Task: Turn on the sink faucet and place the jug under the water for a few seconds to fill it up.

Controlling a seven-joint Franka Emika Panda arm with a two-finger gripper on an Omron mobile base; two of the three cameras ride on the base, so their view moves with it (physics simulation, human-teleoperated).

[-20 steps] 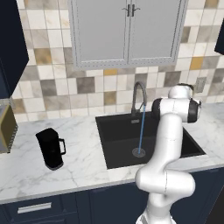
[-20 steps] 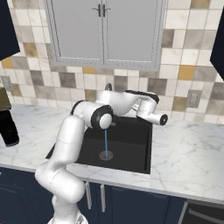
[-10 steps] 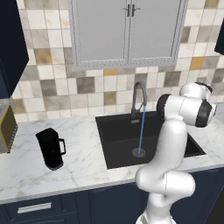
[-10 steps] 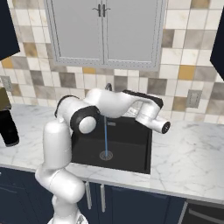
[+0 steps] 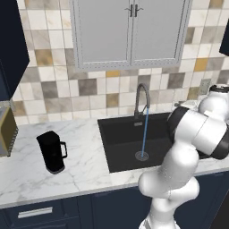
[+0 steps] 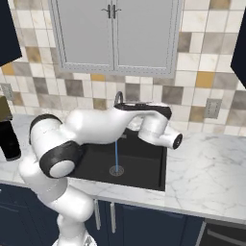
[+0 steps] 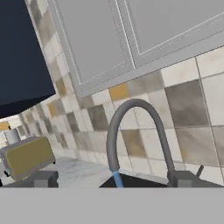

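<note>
The grey gooseneck sink faucet (image 5: 142,95) (image 6: 118,98) (image 7: 135,131) stands behind the black sink (image 5: 120,136) (image 6: 146,168). A thin blue stream of water (image 5: 144,133) (image 6: 116,153) (image 7: 117,178) runs from its spout to the drain. The matte black jug (image 5: 52,152) (image 6: 8,140) stands upright on the marble counter, left of the sink and far from the hand. In the hand view my gripper (image 7: 111,180) is open, its fingertips (image 7: 40,178) wide apart and empty, and the faucet's arch rises beyond them. My arm reaches over the right side of the basin.
A toaster (image 7: 26,158) (image 5: 6,129) sits at the counter's far left, beyond the jug. Grey cabinet doors (image 5: 132,31) hang above the tiled backsplash. A wall outlet (image 6: 211,108) is on the right, over bare marble counter (image 6: 211,163).
My hand has drawn back, away from the wall. The water keeps running. The jug has not moved.
</note>
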